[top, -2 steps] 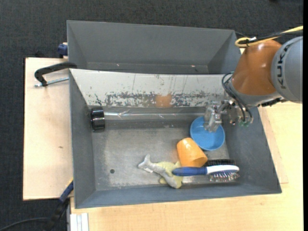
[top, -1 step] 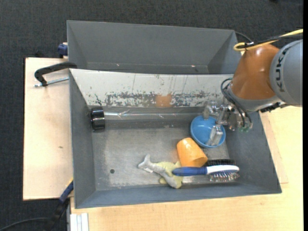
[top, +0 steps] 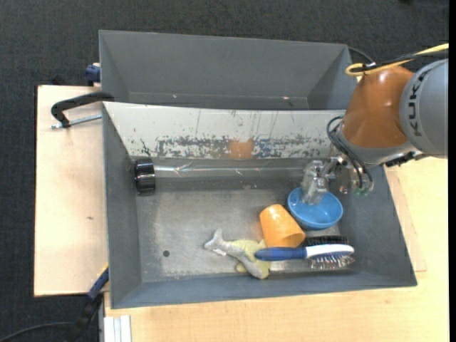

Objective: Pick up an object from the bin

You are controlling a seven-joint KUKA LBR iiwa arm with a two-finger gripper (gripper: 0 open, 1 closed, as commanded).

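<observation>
While the gripper [top: 315, 182] hangs over the far rim of a small blue bowl [top: 318, 213], how wide its jaws stand cannot be told. An orange cup [top: 280, 226] and a blue-handled brush [top: 306, 253] lie just in front of the bowl, so a straight descent astride that rim seems best.

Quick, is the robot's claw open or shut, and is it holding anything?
Gripper: open or shut cannot be told. It is at the far rim of the blue bowl, on the bin's right side.
</observation>
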